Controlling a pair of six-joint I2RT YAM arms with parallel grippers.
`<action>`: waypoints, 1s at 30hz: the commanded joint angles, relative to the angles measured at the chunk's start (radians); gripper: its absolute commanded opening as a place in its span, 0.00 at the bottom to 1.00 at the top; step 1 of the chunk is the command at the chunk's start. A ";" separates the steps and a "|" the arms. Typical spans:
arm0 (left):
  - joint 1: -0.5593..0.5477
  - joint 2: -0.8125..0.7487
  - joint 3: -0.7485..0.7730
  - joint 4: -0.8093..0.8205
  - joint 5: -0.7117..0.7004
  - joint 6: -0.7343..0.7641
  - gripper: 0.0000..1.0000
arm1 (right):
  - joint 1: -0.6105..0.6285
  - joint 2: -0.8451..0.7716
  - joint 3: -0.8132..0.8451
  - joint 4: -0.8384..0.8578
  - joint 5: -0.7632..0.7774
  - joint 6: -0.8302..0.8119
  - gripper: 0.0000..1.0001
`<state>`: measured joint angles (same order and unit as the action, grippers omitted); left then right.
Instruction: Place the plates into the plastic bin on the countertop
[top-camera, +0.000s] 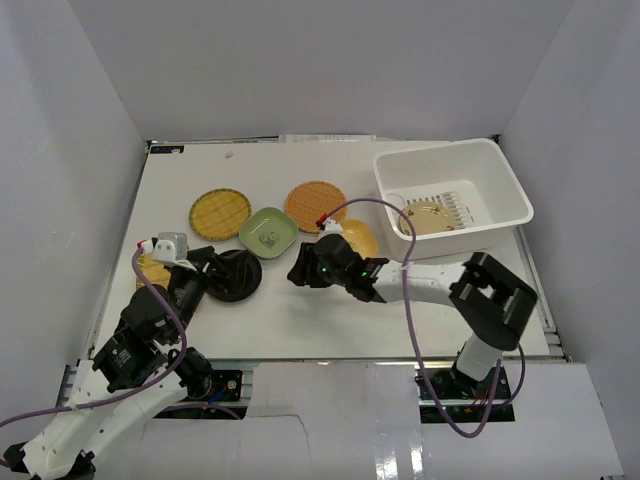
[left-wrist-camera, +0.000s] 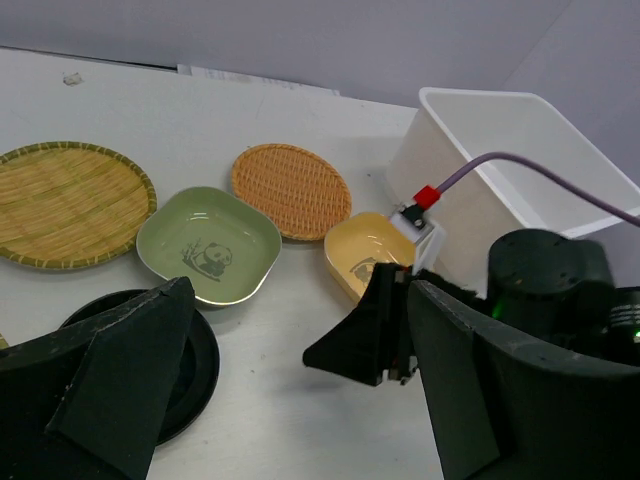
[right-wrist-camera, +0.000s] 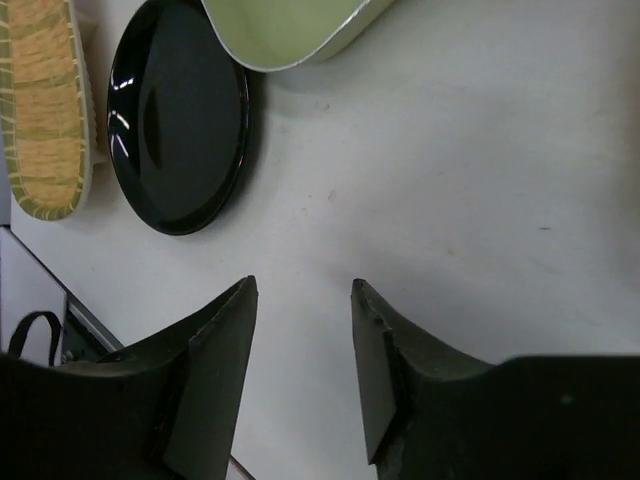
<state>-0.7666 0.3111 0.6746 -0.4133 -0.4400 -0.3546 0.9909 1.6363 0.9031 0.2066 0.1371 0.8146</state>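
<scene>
Several plates lie on the countertop (top-camera: 330, 320): a yellow woven round one (top-camera: 220, 211), a green squarish one (top-camera: 268, 231), an orange woven one (top-camera: 315, 205), a yellow squarish one (top-camera: 360, 236) and a dark round one (top-camera: 238, 276). A ribbed yellow plate (top-camera: 150, 268) shows partly beside my left arm. A cream plate (top-camera: 432, 216) lies in the white plastic bin (top-camera: 500, 185). My left gripper (top-camera: 210, 272) is wide open high above the dark plate. My right gripper (top-camera: 296, 272) is open and empty just right of that plate, above bare table (right-wrist-camera: 303, 283).
The bin stands at the back right near the grey wall. The right arm's purple cable (top-camera: 400, 290) loops over the table in front of the bin. The left gripper points level, high above the table, while the right one slants down to the left, low over the table.
</scene>
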 joint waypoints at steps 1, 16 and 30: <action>0.015 0.016 -0.024 0.011 -0.019 0.006 0.98 | 0.055 0.145 0.071 0.256 0.061 0.209 0.47; 0.121 0.068 -0.033 0.042 0.135 0.013 0.98 | 0.104 0.527 0.234 0.448 0.042 0.472 0.35; 0.131 0.045 -0.033 0.044 0.138 0.013 0.98 | 0.131 -0.206 -0.211 0.215 0.289 0.166 0.08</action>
<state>-0.6453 0.3679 0.6445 -0.3824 -0.3126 -0.3481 1.1263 1.6272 0.6903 0.5011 0.2672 1.1233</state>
